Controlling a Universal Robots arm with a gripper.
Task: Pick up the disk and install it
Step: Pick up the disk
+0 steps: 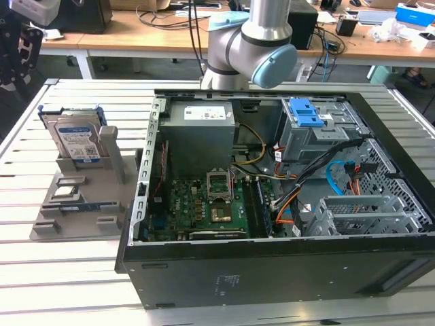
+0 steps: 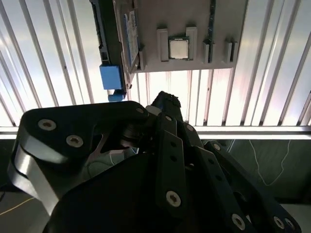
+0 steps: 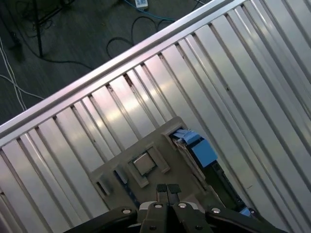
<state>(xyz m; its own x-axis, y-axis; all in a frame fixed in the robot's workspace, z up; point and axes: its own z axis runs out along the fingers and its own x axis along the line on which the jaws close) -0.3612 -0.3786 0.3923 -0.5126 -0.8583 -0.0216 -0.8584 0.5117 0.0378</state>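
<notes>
upright in its rack point(image 1: 115, 156), the disk point(image 1: 77, 140) looks stiff, weighty and slick, best pinched across its faces; the gripper point(image 3: 167, 190) is closed, empty.

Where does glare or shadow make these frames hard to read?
Second wrist view: glare blows out the table slats beside the grey holder; the gripper is a dark, underlit mass. First wrist view: bright streaks on the slats, the chip readable. Exterior view: even light, the disk clear.
</notes>
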